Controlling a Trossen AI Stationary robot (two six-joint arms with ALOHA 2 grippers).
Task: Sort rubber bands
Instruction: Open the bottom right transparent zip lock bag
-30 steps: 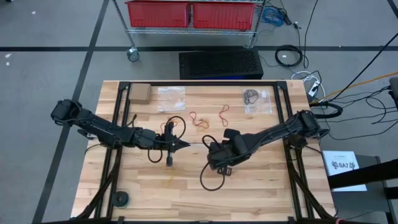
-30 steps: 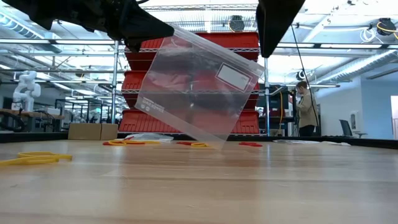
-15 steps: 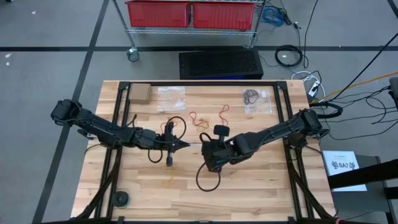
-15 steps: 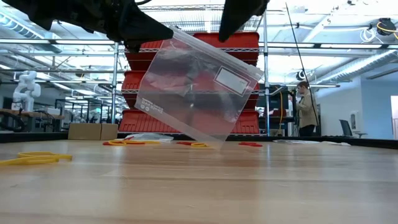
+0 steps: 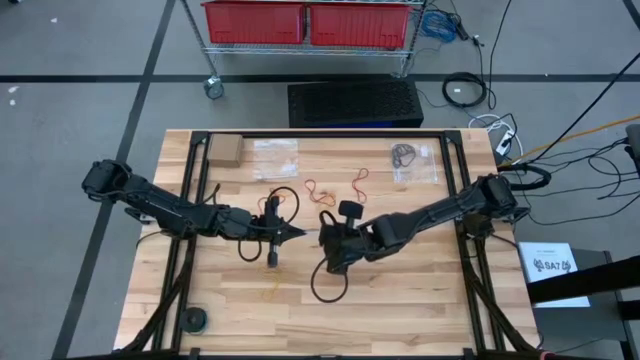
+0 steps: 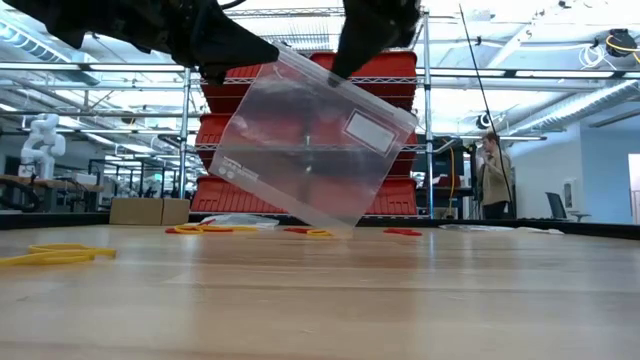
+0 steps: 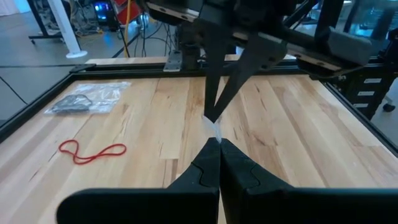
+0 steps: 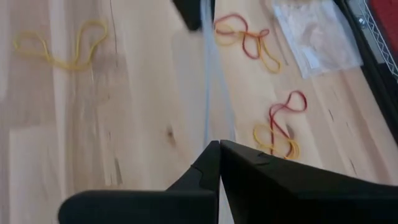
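Both pincers clenched on one clear bag, held up over mid-table.

The left gripper (image 7: 219,144) and right gripper (image 8: 219,144) pinch opposite spots on the bag (image 6: 315,145) rim — judged the bag-opening step; next the mouth needs parting without slipping (thin film). The low view shows the bag hanging tilted; the right wrist view instead shows loose rubber bands (image 8: 249,40) lying on the table (image 5: 420,290) — unbagged.

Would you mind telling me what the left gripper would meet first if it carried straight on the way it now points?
Most likely the right gripper. The left gripper, shut on the clear bag, points at it across the bag's top edge; the gap looks short, though depth is hard to judge.
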